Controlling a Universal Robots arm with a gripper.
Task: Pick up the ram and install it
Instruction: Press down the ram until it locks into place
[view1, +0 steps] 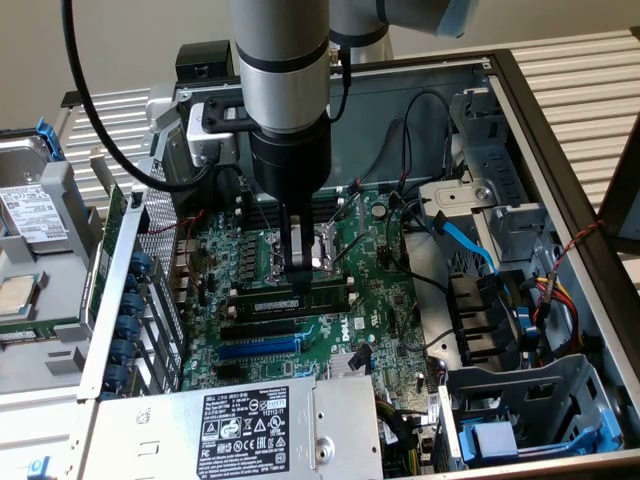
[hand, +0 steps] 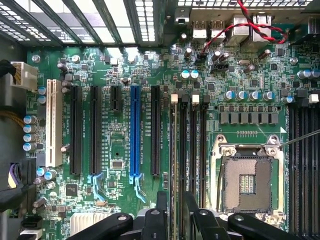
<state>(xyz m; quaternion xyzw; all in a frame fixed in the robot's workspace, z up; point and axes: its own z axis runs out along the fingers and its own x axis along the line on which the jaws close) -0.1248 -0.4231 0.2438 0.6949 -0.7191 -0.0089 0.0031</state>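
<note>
The ram (view1: 300, 299) — a long, thin, dark green circuit-board strip with black chips — stands on edge in a long black memory slot (hand: 183, 150) on the green motherboard (view1: 385, 300), beside the empty metal processor socket (hand: 246, 182). The black two-fingered hand (view1: 298, 272) grips it mid-length, part-closed. Pressing straight down — evenly, without tilt — should seat it best.

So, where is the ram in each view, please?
Exterior view: the ram lies along the memory slots, under the gripper, beside the CPU socket.
Wrist view: the ram is edge-on between the gripper's fingers.
Shared landmark: the blue expansion slot.
</note>
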